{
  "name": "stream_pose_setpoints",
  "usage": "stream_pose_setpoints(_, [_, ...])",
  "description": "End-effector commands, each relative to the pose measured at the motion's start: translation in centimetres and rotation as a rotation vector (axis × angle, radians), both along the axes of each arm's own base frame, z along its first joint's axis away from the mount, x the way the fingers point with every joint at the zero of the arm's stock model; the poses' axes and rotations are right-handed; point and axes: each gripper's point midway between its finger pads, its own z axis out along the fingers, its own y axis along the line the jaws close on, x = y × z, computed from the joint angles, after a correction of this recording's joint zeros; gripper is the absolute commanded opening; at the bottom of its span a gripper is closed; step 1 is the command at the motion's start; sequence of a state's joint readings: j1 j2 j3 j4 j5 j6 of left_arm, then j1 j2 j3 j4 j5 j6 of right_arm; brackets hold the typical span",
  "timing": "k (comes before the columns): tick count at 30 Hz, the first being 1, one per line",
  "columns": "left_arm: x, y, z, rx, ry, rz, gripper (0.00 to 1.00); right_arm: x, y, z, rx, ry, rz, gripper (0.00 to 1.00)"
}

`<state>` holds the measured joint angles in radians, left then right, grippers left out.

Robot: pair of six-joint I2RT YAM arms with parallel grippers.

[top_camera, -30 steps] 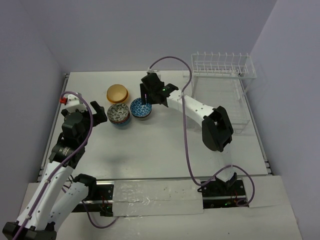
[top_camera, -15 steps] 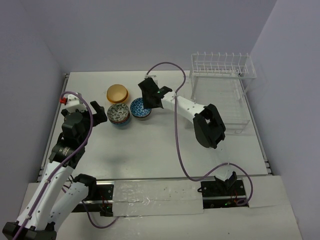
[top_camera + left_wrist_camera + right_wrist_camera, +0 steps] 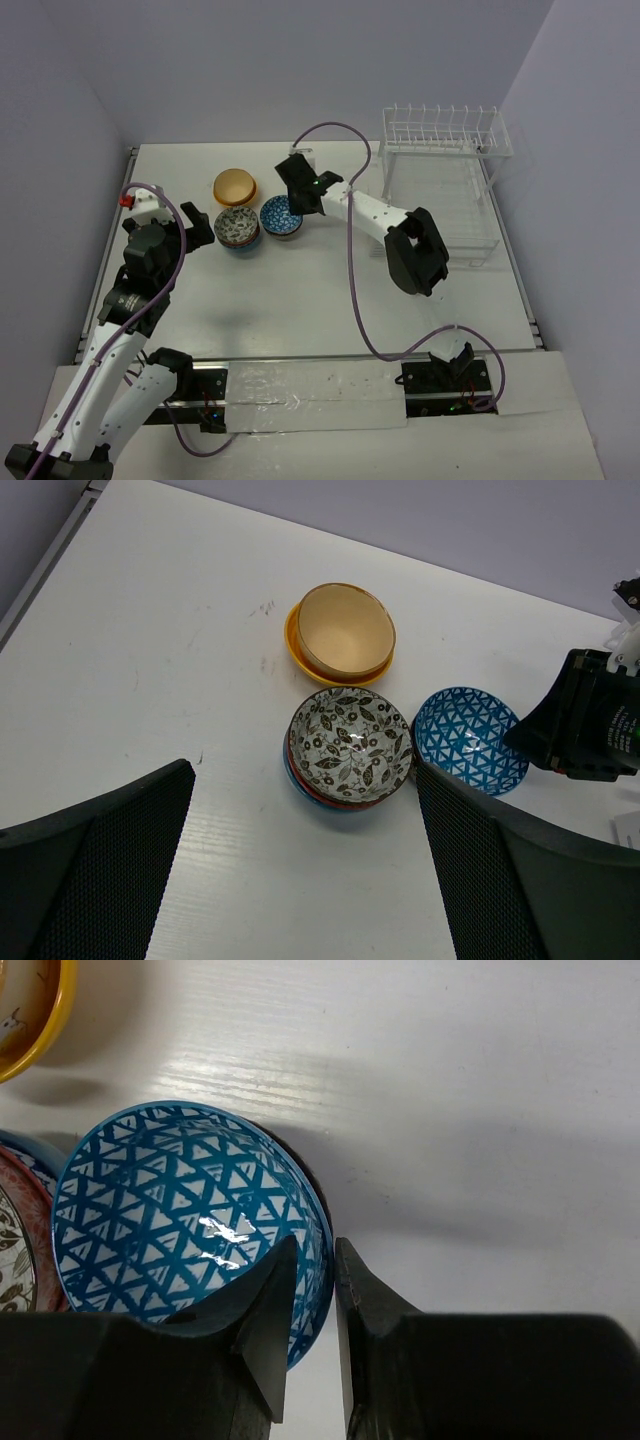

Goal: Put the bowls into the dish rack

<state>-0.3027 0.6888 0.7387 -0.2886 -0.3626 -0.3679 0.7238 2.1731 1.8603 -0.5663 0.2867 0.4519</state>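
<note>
Two fingers of the right gripper (image 3: 314, 1260) are still closing on the rim of the blue triangle bowl (image 3: 180, 1220), one inside, one outside | bowl is stacked in another bowl just beside the leaf-patterned stack (image 3: 238, 228) | left gripper (image 3: 302, 768) is held wide apart near the stack | dish rack (image 3: 445, 140) is placed well apart, far right

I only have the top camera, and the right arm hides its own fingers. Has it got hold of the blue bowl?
Observer: Right wrist view: the right gripper is still closing on the rim of the blue bowl, one finger inside, one outside.
Operator: Is the floral bowl beside it single?
Observer: No. The left wrist view shows the floral bowl topping a stack, red and blue rims beneath.
Operator: And the orange one?
Observer: A tan bowl sits nested inside the orange-yellow bowl.
</note>
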Motion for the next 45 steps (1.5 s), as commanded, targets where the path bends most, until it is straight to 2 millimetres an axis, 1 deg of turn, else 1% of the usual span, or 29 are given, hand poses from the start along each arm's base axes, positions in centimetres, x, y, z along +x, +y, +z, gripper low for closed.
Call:
stream_pose_setpoints(1, [0.2, -0.5, 0.8, -0.012, -0.043, -0.024, 0.99, 0.6, 1.1, 0.4, 0.017, -0.017, -0.001, 0.30])
stream_pose_setpoints(5, [0.2, -0.5, 0.7, -0.012, -0.042, -0.024, 0.99, 0.7, 1.2, 0.3, 0.013, -0.018, -0.001, 0.29])
stream_pose_setpoints(9, [0.2, -0.5, 0.8, -0.010, -0.043, -0.023, 0.99, 0.8, 1.3, 0.0, 0.010, -0.011, 0.003, 0.26])
stream_pose_setpoints(12, [0.2, -0.5, 0.9, -0.011, -0.046, -0.023, 0.99, 0.8, 1.3, -0.3, 0.008, -0.005, 0.005, 0.26])
stream_pose_setpoints(18, [0.2, -0.5, 0.8, -0.011, -0.045, -0.024, 0.99, 0.9, 1.3, 0.0, 0.008, -0.013, 0.006, 0.26])
stream_pose_setpoints(20, [0.2, -0.5, 0.7, -0.011, -0.043, -0.026, 0.99, 1.0, 1.2, 0.2, 0.006, -0.019, 0.001, 0.21])
stream_pose_setpoints(21, [0.2, -0.5, 0.8, -0.011, -0.044, -0.026, 0.99, 1.0, 1.1, 0.3, 0.003, -0.022, -0.001, 0.15])
stream_pose_setpoints(23, [0.1, -0.5, 0.8, -0.012, -0.046, -0.026, 0.99, 1.1, 1.0, 0.7, 0.000, -0.031, -0.004, 0.09])
stream_pose_setpoints(25, [0.2, -0.5, 0.8, -0.012, -0.046, -0.027, 0.99, 1.1, 0.8, 1.5, -0.001, -0.047, -0.004, 0.05])
stream_pose_setpoints(26, [0.1, -0.6, 0.8, -0.012, -0.046, -0.029, 0.99, 1.2, 0.7, 1.8, -0.001, -0.052, -0.007, 0.00])
stream_pose_setpoints(27, [0.2, -0.6, 0.8, -0.012, -0.046, -0.029, 0.99, 1.1, 0.6, 2.6, 0.007, -0.065, -0.004, 0.00])
stream_pose_setpoints(29, [0.2, -0.5, 0.9, -0.013, -0.047, -0.027, 0.99, 1.0, 0.5, 3.5, 0.010, -0.086, -0.002, 0.00])
stream_pose_setpoints(30, [0.2, -0.5, 0.9, -0.013, -0.047, -0.027, 0.99, 0.9, 0.4, 4.7, 0.021, -0.107, 0.000, 0.00])
stream_pose_setpoints(32, [0.2, -0.6, 0.9, -0.013, -0.047, -0.029, 0.99, 0.8, 0.4, 6.0, 0.032, -0.133, 0.005, 0.00])
stream_pose_setpoints(33, [0.2, -0.6, 0.9, -0.013, -0.049, -0.029, 0.99, 0.7, 0.3, 7.2, 0.042, -0.152, 0.009, 0.00])
stream_pose_setpoints(35, [0.1, -0.6, 0.9, -0.013, -0.049, -0.029, 0.99, 0.6, 0.2, 8.5, 0.047, -0.176, 0.016, 0.00])
stream_pose_setpoints(36, [0.1, -0.6, 0.9, -0.013, -0.049, -0.029, 0.99, 0.5, 0.1, 9.7, 0.056, -0.195, 0.017, 0.00])
stream_pose_setpoints(38, [0.1, -0.6, 0.9, -0.014, -0.050, -0.029, 0.99, 0.3, -0.1, 11.0, 0.059, -0.217, 0.025, 0.00])
stream_pose_setpoints(39, [0.1, -0.5, 0.9, -0.013, -0.050, -0.027, 0.99, 0.1, -0.3, 12.4, 0.071, -0.238, 0.026, 0.00])
stream_pose_setpoints(41, [0.1, -0.5, 0.9, -0.011, -0.050, -0.024, 0.99, -0.2, -0.8, 14.1, 0.072, -0.263, 0.029, 0.00])
stream_pose_setpoints(42, [0.1, -0.4, 1.0, -0.012, -0.052, -0.023, 0.99, -0.5, -1.2, 16.0, 0.087, -0.294, 0.030, 0.00])
stream_pose_setpoints(44, [0.1, -0.4, 1.0, -0.011, -0.051, -0.021, 0.99, -0.8, -2.2, 18.3, 0.073, -0.337, 0.034, 0.00])
stream_pose_setpoints(45, [0.1, -0.4, 1.0, -0.011, -0.050, -0.023, 0.99, -1.1, -3.6, 20.7, 0.050, -0.390, 0.021, 0.00])
